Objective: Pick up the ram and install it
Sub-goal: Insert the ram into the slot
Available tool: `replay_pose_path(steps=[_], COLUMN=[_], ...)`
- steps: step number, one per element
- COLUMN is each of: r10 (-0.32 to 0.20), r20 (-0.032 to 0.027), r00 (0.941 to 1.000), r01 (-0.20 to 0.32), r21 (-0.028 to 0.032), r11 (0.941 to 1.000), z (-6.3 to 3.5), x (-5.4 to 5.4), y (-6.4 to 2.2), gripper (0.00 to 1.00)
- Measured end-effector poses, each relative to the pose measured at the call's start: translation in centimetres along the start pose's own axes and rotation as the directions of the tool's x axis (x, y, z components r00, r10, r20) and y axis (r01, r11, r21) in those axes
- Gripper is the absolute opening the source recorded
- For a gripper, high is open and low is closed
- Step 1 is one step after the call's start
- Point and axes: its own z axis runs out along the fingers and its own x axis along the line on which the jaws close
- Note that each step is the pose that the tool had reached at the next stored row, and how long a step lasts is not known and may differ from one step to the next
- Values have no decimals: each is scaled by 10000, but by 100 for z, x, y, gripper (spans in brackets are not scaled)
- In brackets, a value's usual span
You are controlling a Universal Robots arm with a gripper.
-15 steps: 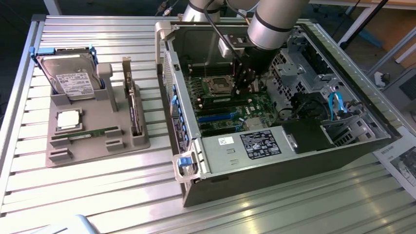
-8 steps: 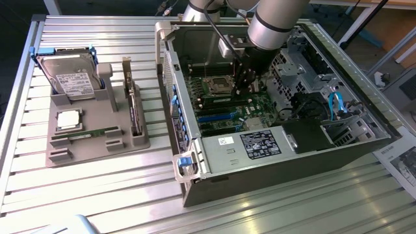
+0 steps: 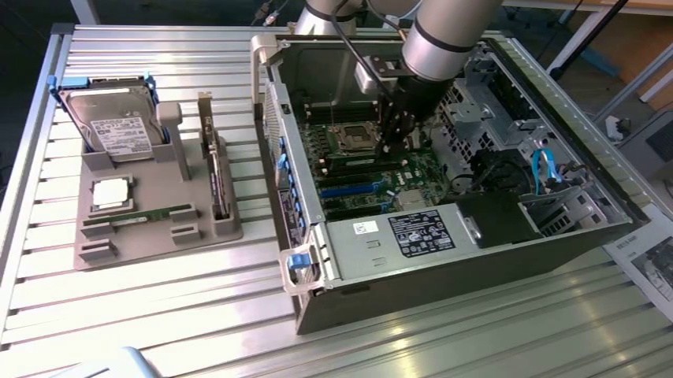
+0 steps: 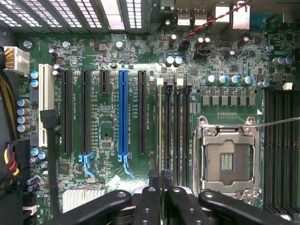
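Ram [image 4: 160, 131] in the hand's [image 4: 160, 176] grip

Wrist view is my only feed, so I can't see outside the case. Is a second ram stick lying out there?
Observer: Yes, a second ram stick lies flat in the grey holder on the table, at the exterior view's left of the computer case.
Operator: Anything else in that holder?
Observer: A hard drive stands propped at its far end in the exterior view.
Operator: My socket looks empty. Is the processor chip out there?
Observer: Yes, it lies in the holder, between the hard drive and that stick.
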Motion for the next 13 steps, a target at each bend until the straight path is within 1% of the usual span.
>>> replay_pose_path(steps=[4, 8, 13], r10=[0, 0, 0], r20=[1, -2, 0], r00=[10000, 10000, 10000], r01=[0, 0, 0], r21=[0, 2, 3], r11=[10000, 10000, 10000], z=[4, 38, 42], x=[0, 2, -9], y=[-6, -7, -8], gripper=[12, 12, 12])
